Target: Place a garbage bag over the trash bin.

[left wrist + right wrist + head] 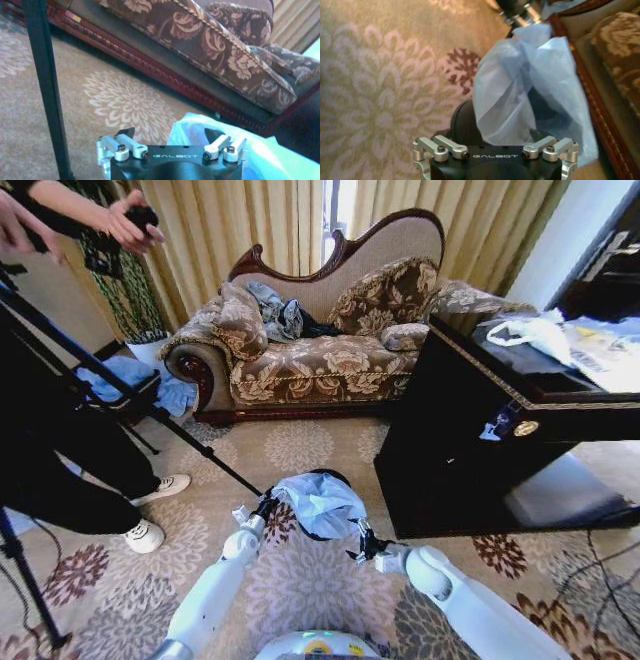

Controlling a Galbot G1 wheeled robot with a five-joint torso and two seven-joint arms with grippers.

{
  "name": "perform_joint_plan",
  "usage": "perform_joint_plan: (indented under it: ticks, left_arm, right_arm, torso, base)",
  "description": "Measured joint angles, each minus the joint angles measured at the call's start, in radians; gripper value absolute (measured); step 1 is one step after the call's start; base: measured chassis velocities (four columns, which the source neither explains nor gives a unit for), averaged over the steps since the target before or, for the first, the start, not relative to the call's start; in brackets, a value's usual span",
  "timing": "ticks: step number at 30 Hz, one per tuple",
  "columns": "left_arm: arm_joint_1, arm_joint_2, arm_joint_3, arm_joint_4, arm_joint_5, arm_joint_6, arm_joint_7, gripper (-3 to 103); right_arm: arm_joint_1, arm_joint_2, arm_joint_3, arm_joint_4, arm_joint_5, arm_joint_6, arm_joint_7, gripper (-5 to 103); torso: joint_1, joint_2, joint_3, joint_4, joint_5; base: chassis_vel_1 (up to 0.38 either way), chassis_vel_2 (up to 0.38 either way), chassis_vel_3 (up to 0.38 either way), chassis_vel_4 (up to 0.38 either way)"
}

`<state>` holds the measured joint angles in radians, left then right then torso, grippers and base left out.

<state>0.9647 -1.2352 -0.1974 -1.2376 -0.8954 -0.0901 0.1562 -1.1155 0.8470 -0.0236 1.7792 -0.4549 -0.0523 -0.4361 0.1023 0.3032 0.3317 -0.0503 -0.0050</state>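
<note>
The pale blue garbage bag lies crumpled over the small black trash bin on the carpet in front of me. My left gripper is at the bag's left edge. In the left wrist view this gripper is open, with the bag lying at its right finger. My right gripper sits at the bag's near right side. It is open around the hanging bag, with the bin's black wall just beyond. Most of the bin's rim is hidden by plastic.
A patterned sofa stands behind the bin, and a dark cabinet is close on the right. A black tripod leg slants down to the floor beside my left gripper. A person's white shoes are at the left.
</note>
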Motion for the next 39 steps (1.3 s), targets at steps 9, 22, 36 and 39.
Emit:
perform_joint_plan:
  ticks: [9,22,36,39]
  left_arm:
    - [-0.047,0.003,0.032,0.114,0.027,-0.037,-0.027,100]
    - [-0.048,-0.008,0.087,0.100,0.089,-0.063,-0.123,100]
    - [0.028,0.260,0.029,-0.286,-0.012,0.089,-0.203,100]
    - [0.024,0.288,0.034,-0.313,-0.019,0.097,-0.212,100]
  right_arm:
    - [-0.186,-0.003,0.163,0.100,0.135,0.065,0.097,100]
    - [-0.296,0.019,0.224,0.117,0.391,0.196,0.336,100]
    - [-0.318,0.104,0.162,0.164,0.693,0.118,0.506,100]
    - [-0.338,0.140,0.160,0.165,0.728,0.115,0.544,100]
  torso:
    - [0.000,0.000,0.000,-0.0003,0.0001]
    - [0.000,0.000,0.000,-0.0003,-0.0002]
    - [0.000,0.000,0.000,0.0000,0.0000]
    - [0.000,0.000,0.000,-0.0002,-0.0001]
  base:
    - [0.000,0.000,0.000,0.000]
    - [0.000,0.000,0.000,0.000]
    - [0.000,0.000,0.000,0.000]
    - [0.000,0.000,0.000,0.000]
